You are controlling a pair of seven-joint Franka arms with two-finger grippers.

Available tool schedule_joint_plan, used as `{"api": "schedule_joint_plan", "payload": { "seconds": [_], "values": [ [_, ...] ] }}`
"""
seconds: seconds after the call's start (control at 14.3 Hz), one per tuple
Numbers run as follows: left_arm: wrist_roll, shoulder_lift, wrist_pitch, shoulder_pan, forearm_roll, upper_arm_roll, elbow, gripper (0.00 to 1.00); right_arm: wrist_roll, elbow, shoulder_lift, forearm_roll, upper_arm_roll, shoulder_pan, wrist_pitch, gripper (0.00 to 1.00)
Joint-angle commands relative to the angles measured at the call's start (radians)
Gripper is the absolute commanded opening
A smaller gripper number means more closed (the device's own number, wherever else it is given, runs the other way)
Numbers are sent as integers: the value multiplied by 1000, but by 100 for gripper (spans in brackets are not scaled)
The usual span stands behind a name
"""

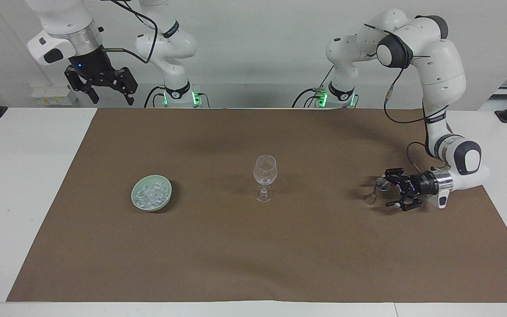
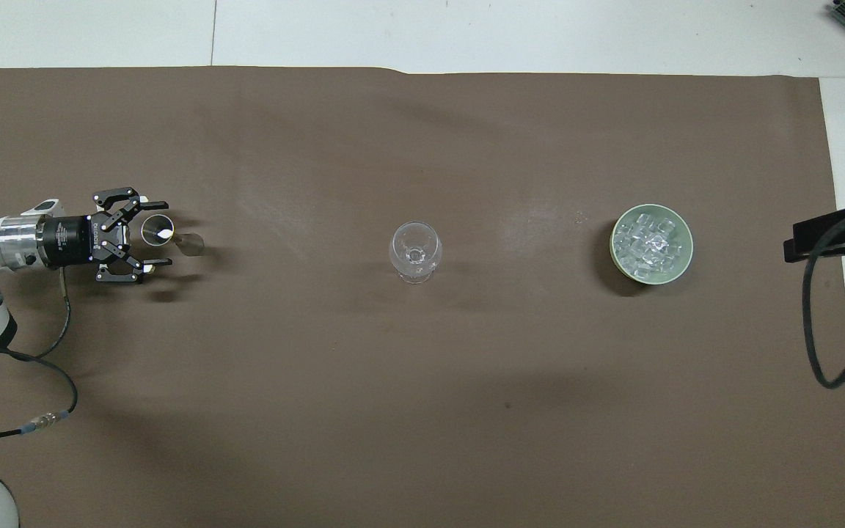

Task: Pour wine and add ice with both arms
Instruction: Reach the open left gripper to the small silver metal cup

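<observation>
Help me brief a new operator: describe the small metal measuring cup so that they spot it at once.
On the brown paper mat, look toward the left arm's end, away from the clear stemmed glass at the middle. The small shiny double-cone metal cup stands between the open fingers of the left gripper, the only metal vessel there.

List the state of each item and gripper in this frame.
wine glass: upright, empty, mid-mat.
ice: heaped in the green bowl.
metal jigger: upright, between the open fingers.
left gripper: open, low around the jigger.
right gripper: open, raised, waiting.
</observation>
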Motion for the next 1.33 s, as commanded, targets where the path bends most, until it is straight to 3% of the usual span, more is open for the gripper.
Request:
{"api": "schedule_joint_plan", "payload": {
  "seconds": [0.0,0.63,0.84,1.05,1.26],
  "values": [
    [-7,-12,32,-18,-33,-2,-18,100,-14,14,5,32,1,-14,-10,100],
    [1,-12,24,-16,-22,0,-15,100,-14,14,5,32,1,-15,-10,100],
    [2,-11,24,-18,-22,0,-16,76,-14,14,5,32,1,-15,-10,100],
    [5,-11,23,-16,-22,0,-16,75,-14,14,5,32,1,-15,-10,100],
    [5,-11,23,-16,-22,0,-16,52,-14,14,5,32,1,-15,-10,100]
  ]
}}
